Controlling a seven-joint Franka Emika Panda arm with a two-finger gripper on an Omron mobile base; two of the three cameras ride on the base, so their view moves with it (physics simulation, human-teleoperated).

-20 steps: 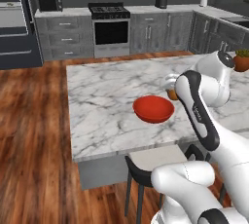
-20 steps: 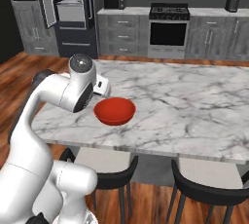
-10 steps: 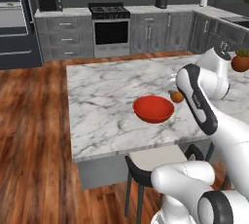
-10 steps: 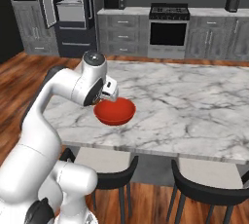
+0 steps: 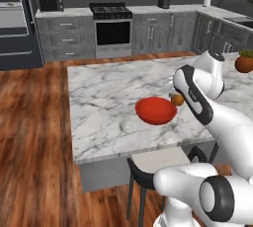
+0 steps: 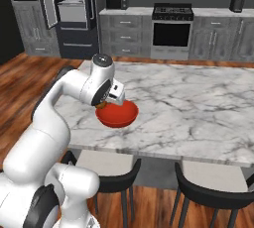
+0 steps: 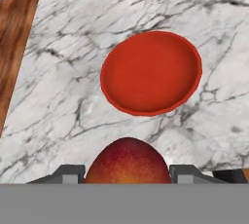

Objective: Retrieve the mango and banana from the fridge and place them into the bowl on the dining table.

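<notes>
Orange and red, the mango (image 7: 127,162) is sitting between the two dark fingers (image 7: 68,173) of the gripper (image 7: 127,177), and the gripper is clamping on it from both sides. In the hand view the fruit is showing at the bottom, with the red bowl (image 7: 151,72) lying past it on the white marble.

From the left base view, the mango (image 5: 177,99) is hanging in the air just beside the rim of the bowl (image 5: 155,110), on the side nearest the arm, and it is not touching the bowl. From the right base view, the mango (image 6: 102,105) is peeking out under the white hand, right by the bowl (image 6: 117,114).

The bowl is resting on the desk (image 5: 106,102), near the front edge where the stools are standing, and well away from the far edge. Nothing is lying inside the bowl.

Far across the room, the fridge (image 6: 73,14) is standing against the back wall with one door swung open, and light grey shelves are showing inside. I cannot see any fruit on those shelves from here.
</notes>
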